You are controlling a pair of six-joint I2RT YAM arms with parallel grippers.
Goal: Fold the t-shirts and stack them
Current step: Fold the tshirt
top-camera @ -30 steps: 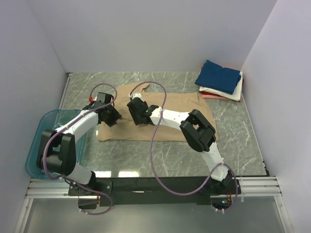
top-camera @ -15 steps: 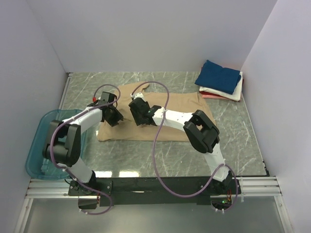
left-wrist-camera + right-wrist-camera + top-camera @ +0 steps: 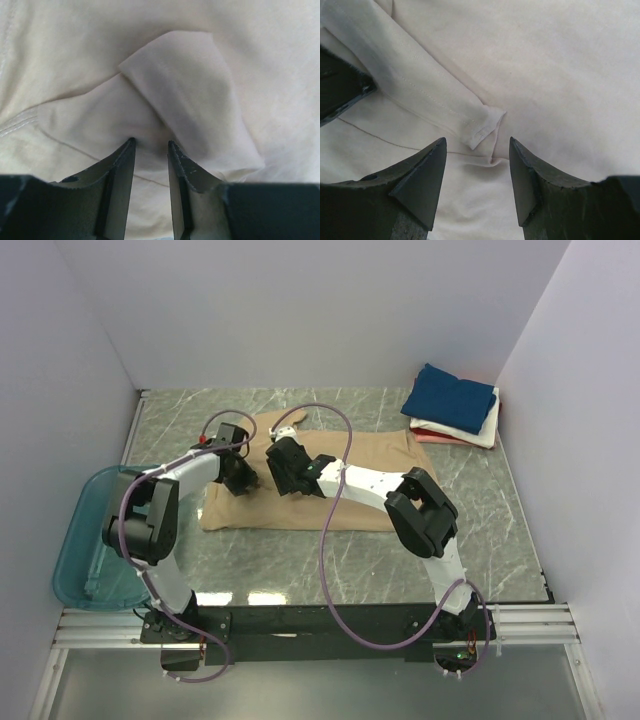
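Observation:
A tan t-shirt [image 3: 370,455] lies spread flat in the middle of the table. My left gripper [image 3: 243,475] is down on its left part, close to my right gripper [image 3: 283,472]. In the left wrist view the left gripper [image 3: 150,142] has a narrow gap between its jaws, with its tips pressed against a folded flap of tan cloth [image 3: 185,90]. In the right wrist view the right gripper [image 3: 477,142] stands open and wide over a sleeve hem [image 3: 482,127], gripping nothing. At the back right sits a stack of folded t-shirts: navy [image 3: 450,397] on white [image 3: 470,433] on pinkish red [image 3: 430,437].
A translucent teal tub [image 3: 85,540] sits at the table's left edge beside the left arm. White walls close in the back and both sides. Purple cables loop above both arms.
My left arm has swung right across the shirt's left part, toward the right gripper, and its jaws have narrowed. The right gripper has edged slightly away from me, still open.

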